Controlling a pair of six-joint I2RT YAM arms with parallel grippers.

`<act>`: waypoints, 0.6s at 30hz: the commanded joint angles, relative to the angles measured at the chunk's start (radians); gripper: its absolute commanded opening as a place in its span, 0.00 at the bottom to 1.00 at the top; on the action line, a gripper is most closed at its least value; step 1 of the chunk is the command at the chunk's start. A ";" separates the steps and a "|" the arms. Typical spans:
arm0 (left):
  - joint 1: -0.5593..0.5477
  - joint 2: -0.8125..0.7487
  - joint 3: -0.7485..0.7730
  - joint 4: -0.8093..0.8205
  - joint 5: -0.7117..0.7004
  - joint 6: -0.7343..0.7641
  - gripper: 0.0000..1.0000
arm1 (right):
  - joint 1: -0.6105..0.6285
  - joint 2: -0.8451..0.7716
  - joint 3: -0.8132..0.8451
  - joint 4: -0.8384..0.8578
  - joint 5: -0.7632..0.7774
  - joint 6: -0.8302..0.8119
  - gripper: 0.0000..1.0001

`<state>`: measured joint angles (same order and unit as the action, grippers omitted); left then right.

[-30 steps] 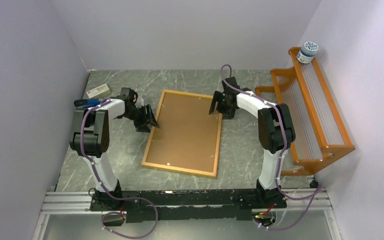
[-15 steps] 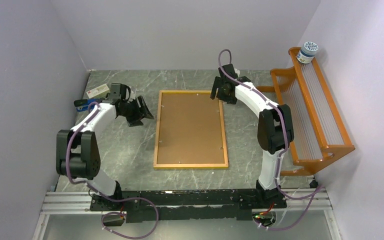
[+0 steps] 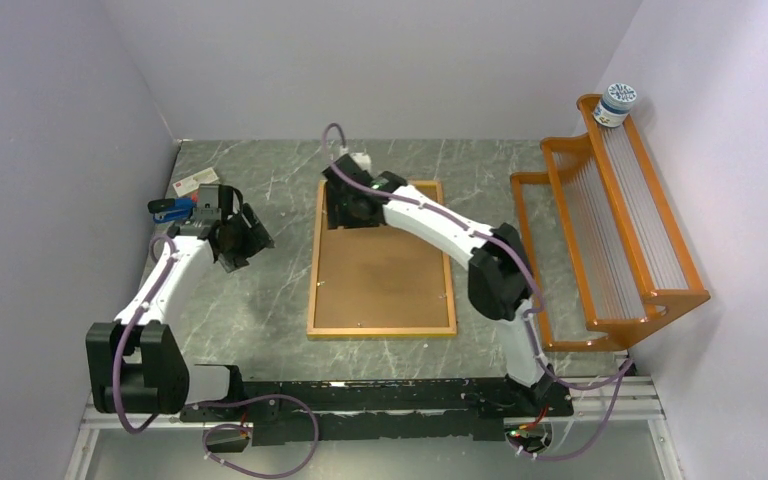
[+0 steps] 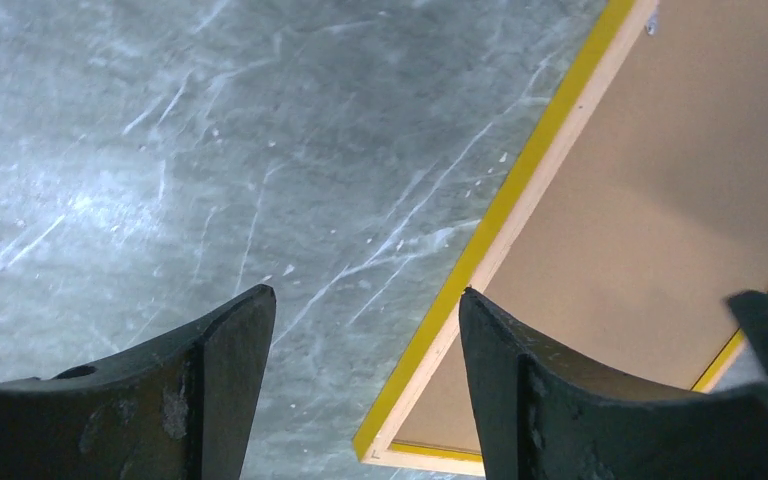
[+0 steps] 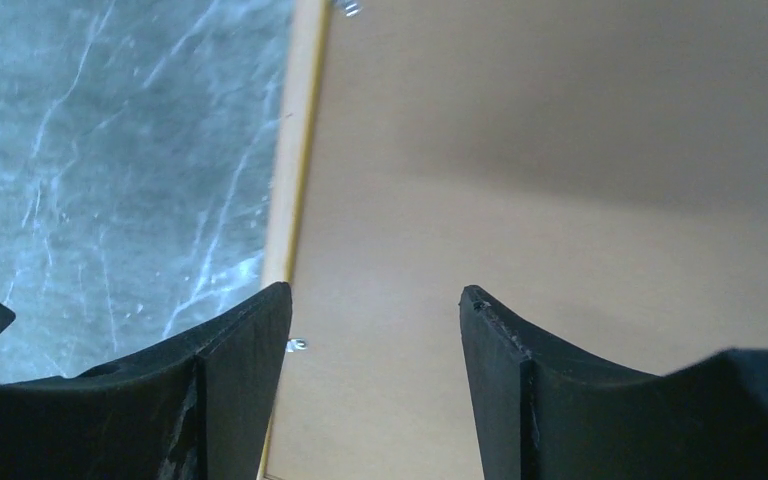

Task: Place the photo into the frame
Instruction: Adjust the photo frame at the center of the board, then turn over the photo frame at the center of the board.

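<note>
Frame (image 3: 381,331) lying brown back up, right gripper (image 3: 348,208) wide apart, empty, above its far-left corner, left gripper (image 3: 248,240) wide apart, empty, left of it, jar (image 3: 617,103) far right, label unreadable

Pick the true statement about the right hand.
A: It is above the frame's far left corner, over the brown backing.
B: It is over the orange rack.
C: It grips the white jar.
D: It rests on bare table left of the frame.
A: the right hand hangs open over the brown backing at the far left corner of the frame, with nothing held.
</note>
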<state>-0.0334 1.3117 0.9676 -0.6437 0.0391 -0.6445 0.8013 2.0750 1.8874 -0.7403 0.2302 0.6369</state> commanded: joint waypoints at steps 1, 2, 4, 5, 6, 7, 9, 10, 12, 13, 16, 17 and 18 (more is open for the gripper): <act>0.009 -0.075 -0.034 -0.050 -0.076 -0.066 0.73 | 0.069 0.125 0.147 -0.097 0.011 0.019 0.65; 0.010 -0.085 -0.047 -0.052 -0.071 -0.071 0.73 | 0.087 0.154 0.182 -0.107 -0.002 0.013 0.65; 0.010 -0.107 -0.071 -0.057 -0.053 -0.082 0.73 | 0.114 0.214 0.253 -0.141 -0.003 0.015 0.64; 0.012 -0.120 -0.089 -0.057 -0.040 -0.087 0.73 | 0.124 0.242 0.294 -0.152 -0.002 0.012 0.63; 0.014 -0.137 -0.108 -0.049 -0.011 -0.090 0.72 | 0.135 0.265 0.312 -0.161 0.003 0.012 0.63; 0.014 -0.154 -0.131 -0.042 0.004 -0.097 0.72 | 0.144 0.285 0.336 -0.163 0.007 0.010 0.62; 0.016 -0.189 -0.167 -0.034 0.013 -0.108 0.72 | 0.158 0.319 0.369 -0.160 0.018 0.002 0.62; 0.016 -0.199 -0.174 -0.039 0.012 -0.104 0.72 | 0.164 0.336 0.388 -0.162 0.026 0.000 0.61; 0.018 -0.207 -0.166 -0.061 -0.007 -0.091 0.72 | 0.173 0.367 0.423 -0.170 0.047 -0.004 0.61; 0.017 -0.211 -0.160 -0.071 -0.019 -0.086 0.72 | 0.176 0.384 0.435 -0.171 0.055 -0.008 0.61; 0.017 -0.219 -0.159 -0.080 -0.035 -0.095 0.73 | 0.184 0.419 0.464 -0.190 0.082 -0.025 0.61; 0.017 -0.221 -0.162 -0.087 -0.037 -0.103 0.73 | 0.188 0.430 0.471 -0.201 0.090 -0.037 0.60; 0.017 -0.220 -0.163 -0.096 -0.038 -0.115 0.73 | 0.191 0.443 0.481 -0.216 0.105 -0.044 0.59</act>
<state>-0.0212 1.1160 0.7910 -0.7181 0.0246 -0.7242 0.9844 2.4905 2.2959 -0.8989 0.2604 0.6292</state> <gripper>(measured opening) 0.725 0.612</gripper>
